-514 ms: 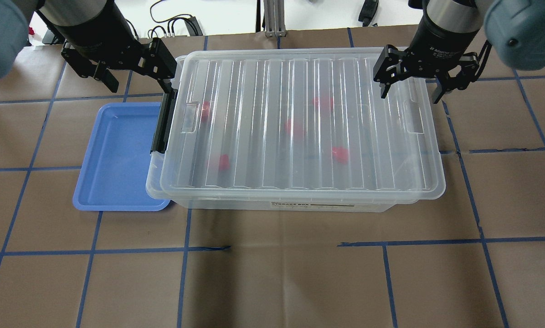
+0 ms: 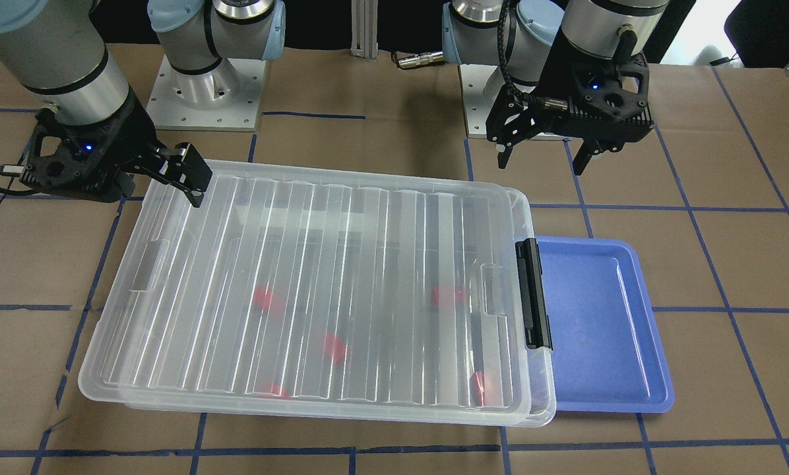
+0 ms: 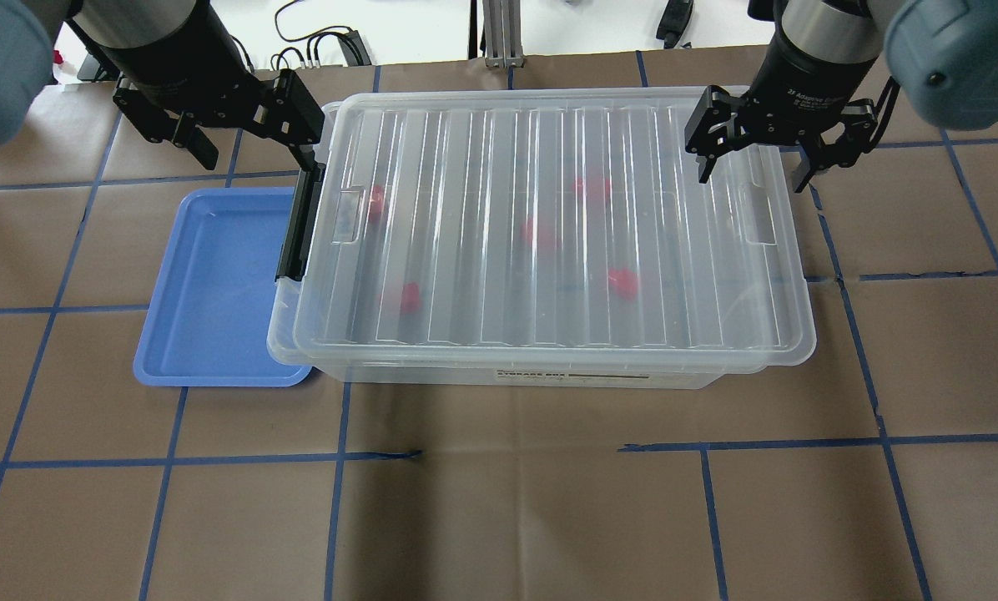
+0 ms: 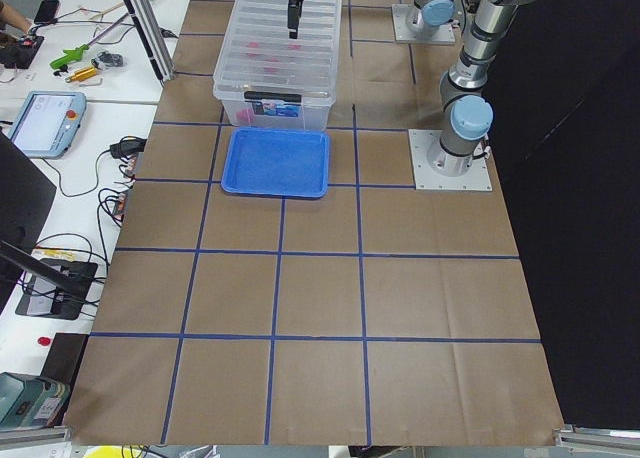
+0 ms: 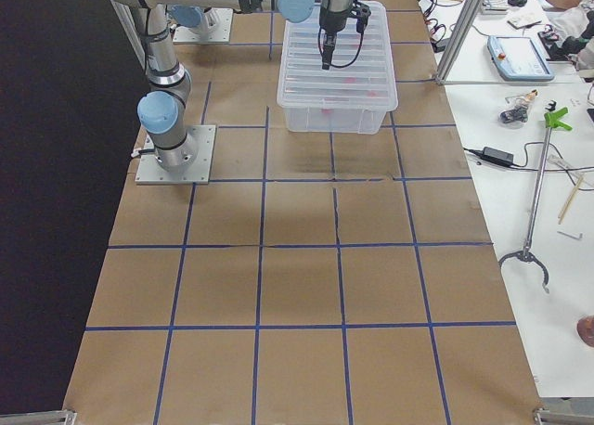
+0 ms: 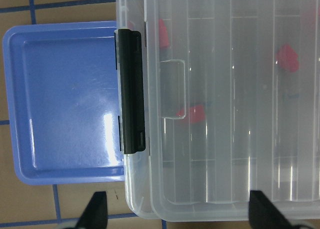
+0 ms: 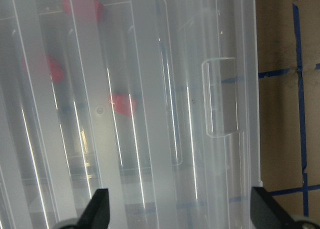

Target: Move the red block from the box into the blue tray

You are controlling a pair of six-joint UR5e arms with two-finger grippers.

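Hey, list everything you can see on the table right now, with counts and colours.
box: one, clear, lid on, mid-table.
latch: one, black, box's end beside the tray.
red blocks: five, red, inside the closed box.
blue tray: one, periwinkle, empty, at the latch end.
table: one, brown paper, blue tape grid.
left gripper: one, black, open, empty, above the latch end.
right gripper: one, black, open, empty, above the box's other end.
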